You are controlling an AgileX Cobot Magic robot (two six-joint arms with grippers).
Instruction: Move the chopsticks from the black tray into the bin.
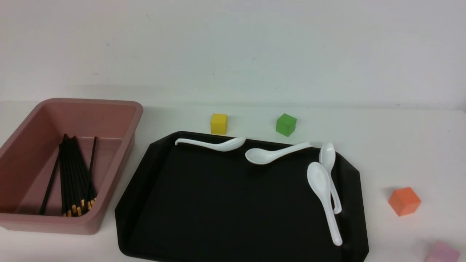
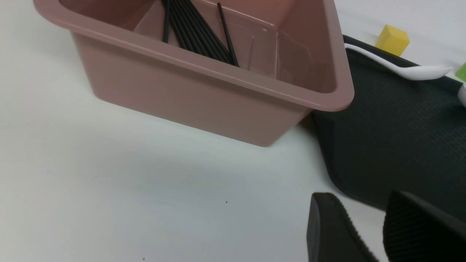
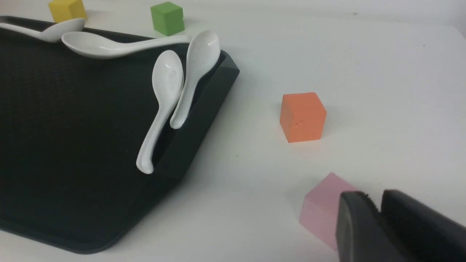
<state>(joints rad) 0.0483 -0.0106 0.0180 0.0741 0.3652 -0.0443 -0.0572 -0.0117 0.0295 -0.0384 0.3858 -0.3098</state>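
The black tray (image 1: pixel 135 196) lies in the middle of the table and holds only white spoons (image 1: pixel 322 189). No chopsticks show on it. The pink bin (image 1: pixel 32 123) stands to its left. In the bin, two thin plain black chopsticks (image 1: pixel 50 183) lie on either side of a bundle of gold-banded black sticks (image 1: pixel 72 174). The left wrist view shows the bin (image 2: pixel 182 91), several black sticks (image 2: pixel 226 31) and the tray corner (image 2: pixel 393 138). My left gripper (image 2: pixel 358 198) is open and empty over bare table beside that corner. My right gripper (image 3: pixel 375 198) is nearly shut and empty, beside a pink cube (image 3: pixel 320 211).
Several white spoons lie along the tray's far and right rim (image 3: pixel 164 94). A yellow cube (image 1: pixel 218 123) and a green cube (image 1: pixel 285 124) sit behind the tray. An orange cube (image 1: pixel 404 201) and the pink cube (image 1: pixel 442 251) sit to its right. Neither arm shows in the front view.
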